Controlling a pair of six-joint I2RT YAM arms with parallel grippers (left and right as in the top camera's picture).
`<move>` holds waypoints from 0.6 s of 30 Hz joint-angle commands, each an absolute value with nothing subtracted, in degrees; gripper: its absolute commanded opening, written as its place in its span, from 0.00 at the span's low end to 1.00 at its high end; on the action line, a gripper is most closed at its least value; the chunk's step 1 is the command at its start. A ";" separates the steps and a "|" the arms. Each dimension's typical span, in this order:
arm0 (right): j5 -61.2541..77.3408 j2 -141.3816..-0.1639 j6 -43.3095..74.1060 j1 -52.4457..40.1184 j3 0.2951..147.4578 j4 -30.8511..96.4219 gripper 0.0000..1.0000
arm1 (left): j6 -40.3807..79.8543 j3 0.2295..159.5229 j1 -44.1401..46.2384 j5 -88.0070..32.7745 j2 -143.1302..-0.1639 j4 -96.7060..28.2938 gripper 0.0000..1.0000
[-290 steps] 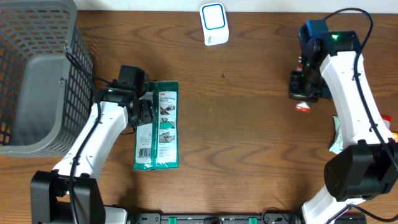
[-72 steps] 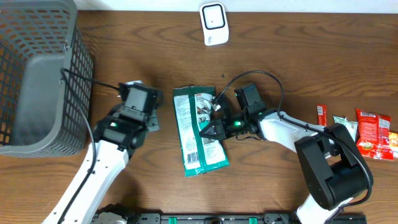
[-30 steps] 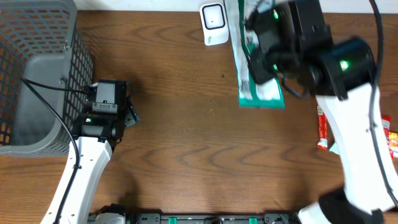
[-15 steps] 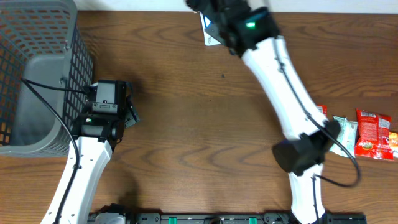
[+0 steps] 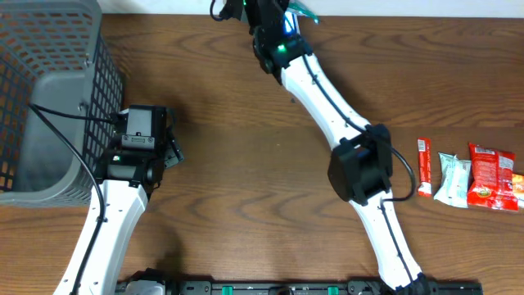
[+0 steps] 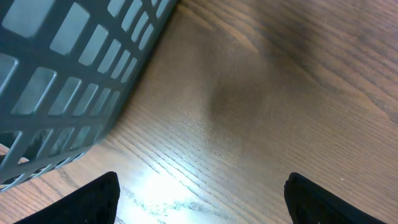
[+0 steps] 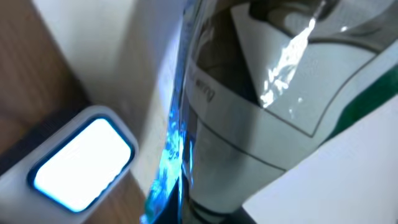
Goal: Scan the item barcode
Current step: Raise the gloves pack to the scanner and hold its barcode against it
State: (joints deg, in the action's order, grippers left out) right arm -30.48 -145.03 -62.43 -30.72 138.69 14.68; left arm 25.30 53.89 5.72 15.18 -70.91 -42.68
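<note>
**Status: scan step in progress, not confirmed.**

1. The counter (image 5: pixel 246 164) carries a grey mesh basket (image 5: pixel 106 82) at the far left. The overhead view shows nothing inside the basket.
2. The right arm (image 5: pixel 327 98) is stretched from the near right to the far edge of the counter. The left arm (image 5: pixel 106 213) is parked at the left, just beside the basket.
3. The task item is a film-wrapped packet (image 7: pixel 267 93) with white and green print. It is off the counter, carried at the far edge in the right pincer (image 5: pixel 282 15), which is closed on it. From overhead only a green corner of the packet shows past the arm.
4. In the right wrist view the packet hangs close over the scanner (image 7: pixel 81 165), whose face is lit white. A blue glow (image 7: pixel 173 146) runs along the packet's left edge. Overhead, the arm hides the scanner.
5. The left pincer (image 6: pixel 199 202) stands wide apart and holds nothing. Only bare counter lies between its fingertips (image 6: pixel 93 199).
6. Four snack packets (image 5: pixel 471 176) lie at the right, well apart from the scanner.

**Done:** pick-up and presentation of the packet to the scanner.

**Left:** a confirmed read. No barcode is visible on the packet in either view, so it cannot be told whether the code faces the scanner. The packet is still gripped and would have to be put down afterwards.
</note>
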 commanded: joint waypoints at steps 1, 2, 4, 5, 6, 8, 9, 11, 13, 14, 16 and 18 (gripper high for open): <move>-31.81 -148.11 -65.25 -30.89 139.59 9.69 0.01 | 25.41 53.95 5.52 15.49 -71.07 -42.85 0.86; -31.57 -148.86 -65.23 -30.94 139.59 8.91 0.01 | 25.41 53.95 5.52 15.49 -71.07 -42.85 0.86; -30.61 -150.32 -65.23 -30.96 139.59 8.27 0.01 | 25.41 53.95 5.52 15.49 -71.07 -42.85 0.86; -29.89 -150.95 -65.23 -30.96 139.59 8.23 0.01 | 25.41 53.95 5.52 15.49 -71.07 -42.83 0.86; -29.02 -151.63 -65.23 -30.87 139.59 8.14 0.02 | 25.41 53.95 5.52 15.49 -71.07 -42.83 0.86; -27.66 -152.81 -65.19 -30.74 139.57 8.29 0.03 | 25.41 53.95 5.52 15.49 -71.07 -42.85 0.86; -26.98 -152.97 -65.08 -30.74 139.57 8.45 0.04 | 25.41 53.95 5.52 15.49 -71.07 -42.83 0.86; -25.39 -153.18 -63.13 -30.76 139.44 9.21 0.04 | 25.41 53.95 5.52 15.49 -71.07 -42.85 0.86; -24.93 -153.18 -60.75 -30.98 139.46 9.19 0.03 | 25.41 53.95 5.52 15.49 -71.07 -42.83 0.86; -24.93 -153.18 -60.10 -31.14 139.46 9.19 0.03 | 25.41 53.95 5.52 15.49 -71.07 -42.83 0.86; -24.80 -153.18 -58.89 -31.44 139.46 9.72 0.02 | 25.41 53.95 5.52 15.49 -71.07 -42.85 0.86; -22.87 -153.18 -56.80 -31.62 139.46 11.88 0.01 | 25.41 53.95 5.52 15.49 -71.07 -42.83 0.86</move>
